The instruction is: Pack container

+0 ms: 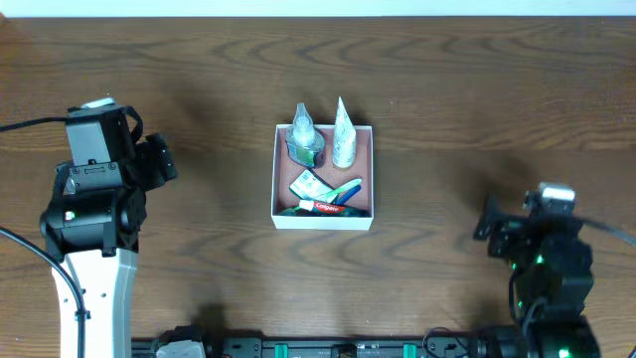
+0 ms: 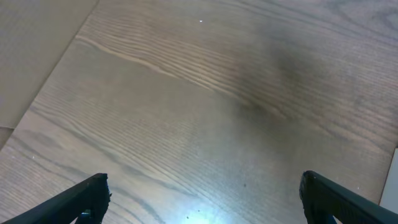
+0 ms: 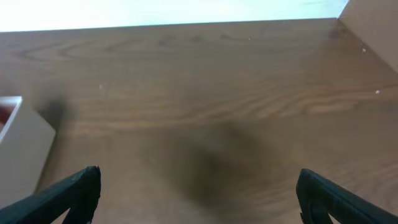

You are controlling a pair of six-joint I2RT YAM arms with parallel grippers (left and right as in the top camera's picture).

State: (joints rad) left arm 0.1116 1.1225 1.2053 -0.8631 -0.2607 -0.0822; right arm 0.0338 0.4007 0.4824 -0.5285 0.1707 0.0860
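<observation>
The container (image 1: 279,171), a shallow square box with white walls and a reddish-brown inside, stands at the table's middle. In it are a clear bottle (image 1: 303,139), a white tube (image 1: 344,137), a small sachet (image 1: 309,185), a blue item (image 1: 346,189) and a red-and-white toothpaste tube (image 1: 323,207). My left gripper (image 2: 202,193) is open and empty over bare wood, far left of the box. My right gripper (image 3: 198,190) is open and empty over bare wood, to the right of the box. A corner of the box shows in the right wrist view (image 3: 22,140).
The wooden table (image 1: 447,80) runs to a pale far edge at the top. The left arm (image 1: 94,199) stands at the left side and the right arm (image 1: 542,259) at the lower right. A black rail (image 1: 318,348) lies along the front edge.
</observation>
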